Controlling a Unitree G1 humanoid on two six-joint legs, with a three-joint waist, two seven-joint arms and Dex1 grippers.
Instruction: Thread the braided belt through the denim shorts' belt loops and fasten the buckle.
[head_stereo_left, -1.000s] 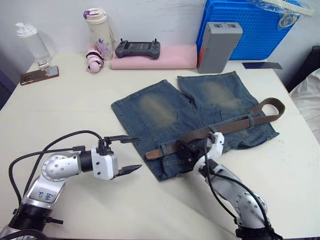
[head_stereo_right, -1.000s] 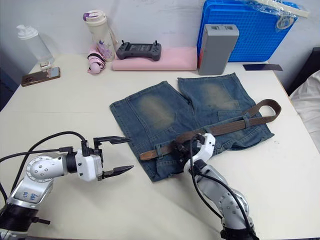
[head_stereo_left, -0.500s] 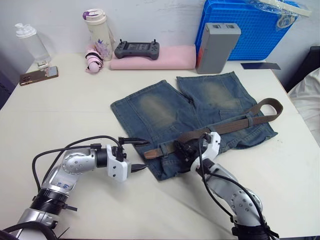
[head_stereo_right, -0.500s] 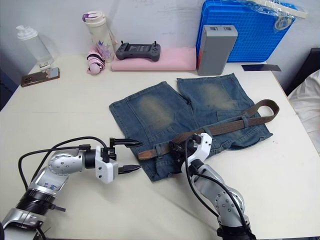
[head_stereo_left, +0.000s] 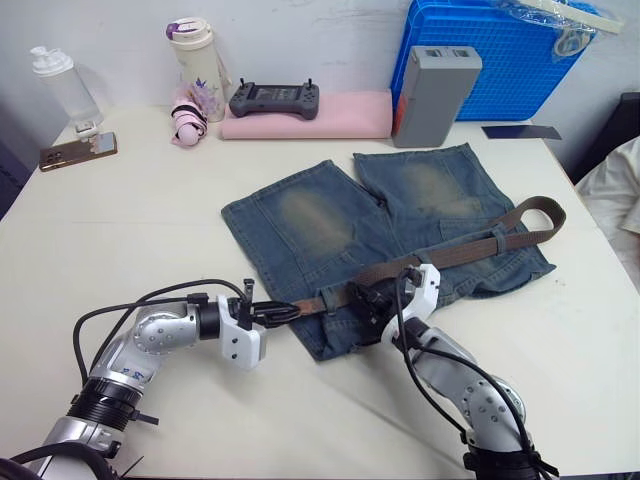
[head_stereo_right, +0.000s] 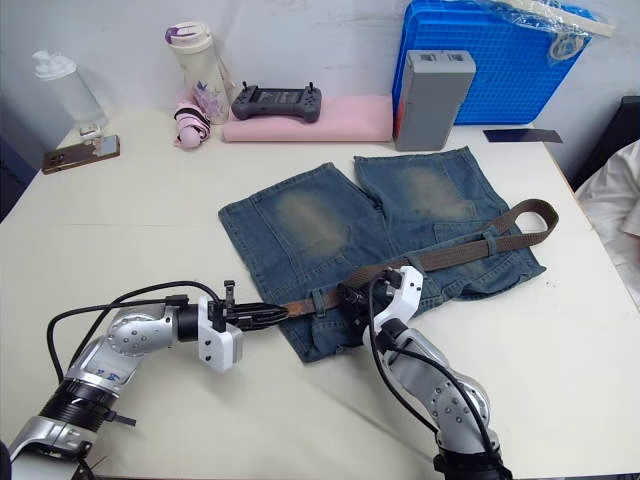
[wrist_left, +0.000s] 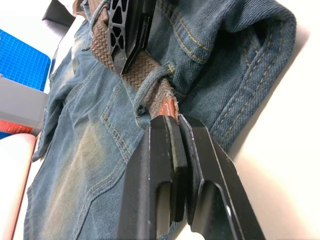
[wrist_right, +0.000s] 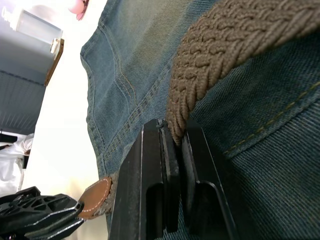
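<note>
The left hand (wrist_left: 172, 131) clamped the braided belt (head_stereo_left: 470, 245) by its tip, just past a belt loop (wrist_left: 150, 90) on the denim shorts (head_stereo_left: 330, 215); the right hand (wrist_right: 175, 137) pinched the strap beside it. A steady, level pull should feed it cleanly.

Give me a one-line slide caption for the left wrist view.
Left pincer shut on the braided belt tip, just past a belt loop on the denim shorts.
</note>
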